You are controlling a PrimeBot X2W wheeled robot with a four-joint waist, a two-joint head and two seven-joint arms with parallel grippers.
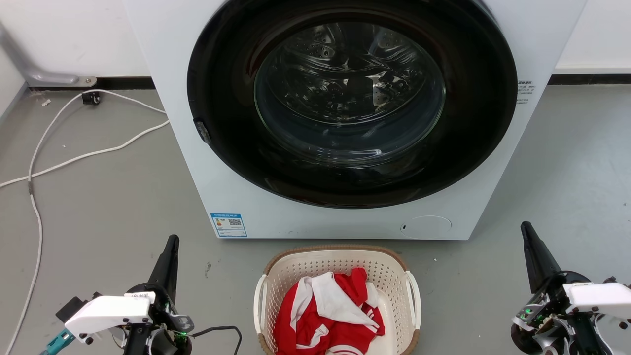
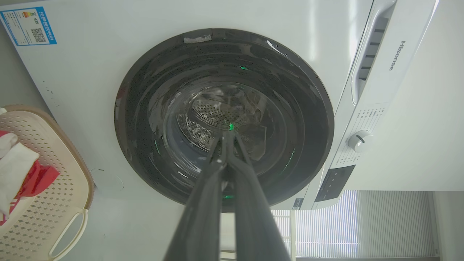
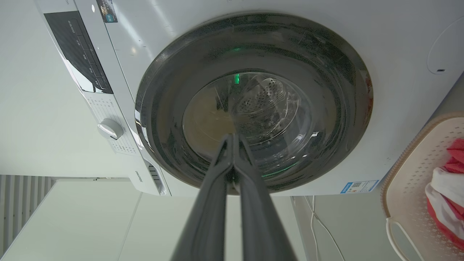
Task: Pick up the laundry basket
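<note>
The left gripper (image 1: 171,242) has its two fingers pressed together on nothing, pointing up the head view from the floor at the lower left. The right gripper (image 1: 526,230) mirrors it at the lower right, fingers likewise together and empty. Each wrist view looks along its joined fingertips straight at the washer's dark door (image 1: 345,98), so both grippers are aimed at the washer (image 1: 231,197) rather than at the basket. Between them, well apart from either, the basket (image 1: 335,249) sits upright on the grey floor (image 1: 118,207) just in front of the washer's base. A red and white garment (image 1: 330,315) is heaped inside it. Its white handles face outward, one (image 1: 258,301) toward the left gripper and one (image 1: 415,298) toward the right. That suits a two-armed lift. A white cable (image 1: 74,158) trails across the floor to the far left, clear of the work. By my reading the task is barely begun: nothing is grasped, neither gripper touches the basket, and the basket rests fully on the ground. What is left is nearly everything — opening both pairs of fingers, swinging each arm inward and down to its own handle, closing on the handles, then raising both sides evenly so the basket stays level and the garment does not spill.
</note>
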